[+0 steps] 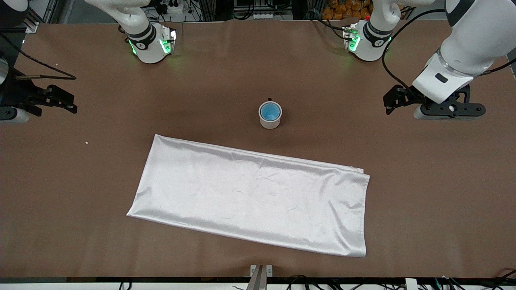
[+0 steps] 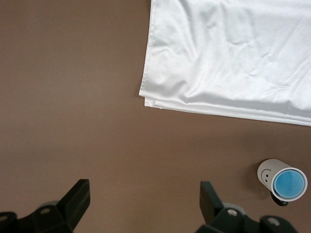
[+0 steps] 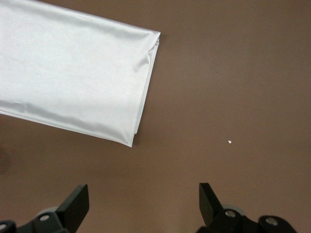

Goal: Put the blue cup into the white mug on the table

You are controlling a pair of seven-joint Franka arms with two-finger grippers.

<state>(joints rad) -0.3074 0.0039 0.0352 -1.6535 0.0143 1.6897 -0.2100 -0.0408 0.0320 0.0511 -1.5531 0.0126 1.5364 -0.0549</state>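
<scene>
Blue cup (image 1: 270, 111) sits inside the white mug (image 1: 270, 122); light, slick plastic, we judge. Left claw (image 1: 431, 105) and right claw (image 1: 38, 105) wait spread, well apart from it, over the bench (image 1: 100, 249).

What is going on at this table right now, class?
Nothing is being handled at this moment. The blue cup already sits inside the white mug, upright on the table, farther from the front camera than the folded white cloth. The left tool hangs open over the left arm's end of the table, and the right tool hangs open over the right arm's end. Both arms wait.
</scene>
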